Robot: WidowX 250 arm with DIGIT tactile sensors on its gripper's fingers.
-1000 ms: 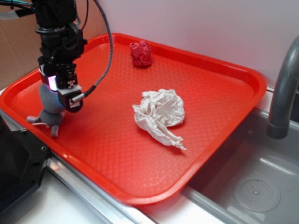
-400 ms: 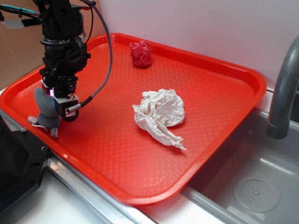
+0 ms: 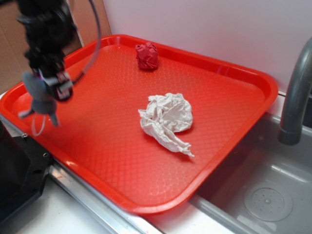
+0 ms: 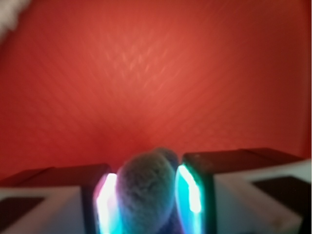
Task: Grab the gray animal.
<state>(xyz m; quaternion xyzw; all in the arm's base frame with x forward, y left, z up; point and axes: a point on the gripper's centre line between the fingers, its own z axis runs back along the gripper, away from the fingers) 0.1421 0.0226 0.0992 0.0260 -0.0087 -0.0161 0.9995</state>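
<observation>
The small gray plush mouse-like animal [image 3: 39, 95] hangs in the air over the near-left corner of the red plastic tray [image 3: 234, 126], clear of its textured floor. Its stubby limbs dangle below the body and a thin white string loop [image 3: 36, 126] trails down from it. The picture is smeared there, so finer detail of the toy is hard to make out.

The black gripper [image 3: 48, 85] has its two fingers clamped on the toy's upper body. From the wrist camera, the rounded gray fuzz [image 4: 146, 195] is squeezed between the two glowing pads [image 4: 190, 195], one lit pinkish-white and the other cyan, both touching the plush, with blurred red tray surface and a bit of the white wad behind.

Out in the middle of the tray lies a crumpled white paper wad [image 3: 166, 119], well apart from the toy. At the far edge sits a dark red cloth ball [image 3: 147, 55], just beside the tray's back rim. To the right of the tray there is a gray sink basin [image 3: 265, 195] and a curved gray faucet pipe [image 3: 295, 97].
</observation>
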